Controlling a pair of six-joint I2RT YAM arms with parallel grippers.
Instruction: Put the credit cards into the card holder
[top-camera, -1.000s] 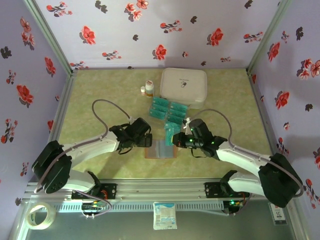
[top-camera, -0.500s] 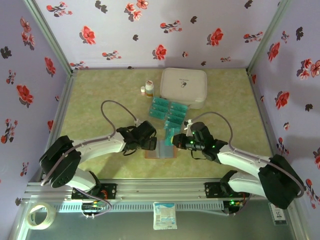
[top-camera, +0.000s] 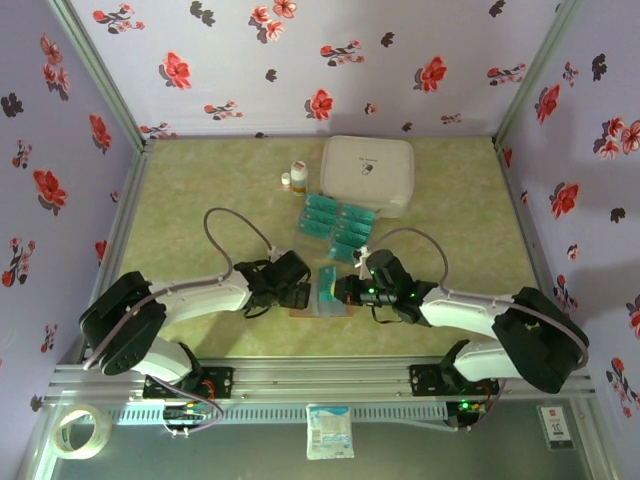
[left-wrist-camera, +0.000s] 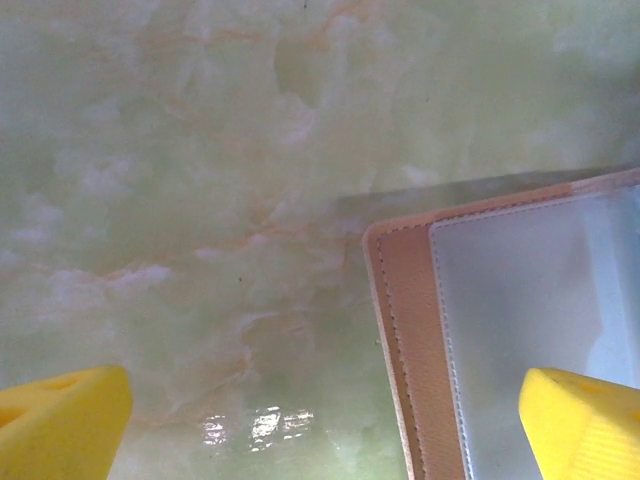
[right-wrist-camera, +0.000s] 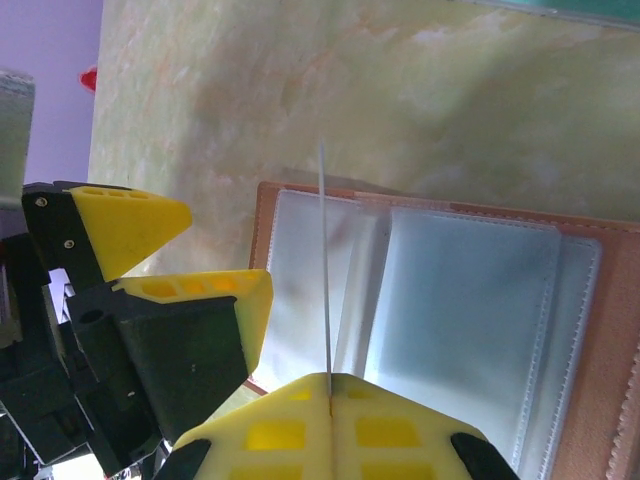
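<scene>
OK, my L gripper wide open, straddling left edge of card holder. Holder open flat near table front, long axis left-right. My R gripper pinching credit card, edge-on over holder. Case print unreadable.

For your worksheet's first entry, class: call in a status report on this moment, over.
Left fingers open, straddling card holder edge. Right fingers shut on one credit card, edge-on over the open holder. Nothing in the way.

Brown card holder lies open, teal credit cards clustered beyond
</scene>
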